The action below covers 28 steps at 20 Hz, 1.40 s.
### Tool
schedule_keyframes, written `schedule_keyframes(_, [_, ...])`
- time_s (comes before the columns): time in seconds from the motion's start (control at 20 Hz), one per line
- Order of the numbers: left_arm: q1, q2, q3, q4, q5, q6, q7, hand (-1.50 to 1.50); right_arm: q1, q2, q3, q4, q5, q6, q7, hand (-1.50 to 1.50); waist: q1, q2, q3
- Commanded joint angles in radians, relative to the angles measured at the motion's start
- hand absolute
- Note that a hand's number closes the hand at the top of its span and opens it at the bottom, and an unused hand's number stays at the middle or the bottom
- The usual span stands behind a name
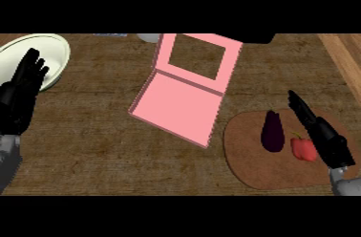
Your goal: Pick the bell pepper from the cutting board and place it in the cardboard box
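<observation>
The red bell pepper [304,150] lies on the cutting board [248,160], toward its right side, not yet picked up. Just to its right, the right hand [323,131] hangs over the board with its fingers straight and close together, holding nothing; whether it touches the pepper I cannot tell. A dark eggplant [271,131] lies just beside the pepper on its left.

That is the likely trouble. Fingers closing from this side could shove the pepper against the eggplant or catch both (the pepper is the smaller of the two), and a rounded pepper may roll away from an off-centre pinch.

The cardboard box [180,104], pink here, sits open to the left of the board, and the carry must clear its near rim. The left hand [20,95] rests open at the left edge, partly over a pale plate [55,46], out of the way.
</observation>
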Motion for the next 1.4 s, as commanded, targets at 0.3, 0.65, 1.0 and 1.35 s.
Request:
schedule_keyframes(0.3, [0.043,-0.057,-0.136,-0.046,-0.040,-0.070,-0.014,0.00,-0.021,0.224,-0.277,-0.192,-0.102,-0.402,-0.145,-1.50,-0.162,-0.090,0.061])
schedule_keyframes(0.65, [0.031,-0.134,-0.285,-0.097,-0.108,-0.097,-0.021,0.00,0.329,0.006,-0.066,0.000,0.633,-0.787,-0.028,-1.50,-0.054,0.024,0.021])
schedule_keyframes(1.0, [0.039,-0.145,-0.286,-0.068,-0.142,-0.094,-0.052,0.00,0.564,-0.027,-0.042,-0.347,0.953,-0.751,0.321,-1.50,-0.039,0.025,0.015])
schedule_keyframes(1.35, [0.016,-0.183,-0.305,-0.069,-0.145,-0.110,-0.038,0.00,0.744,-0.028,0.067,-0.743,1.051,-0.397,0.613,-1.50,-0.022,0.028,0.020])
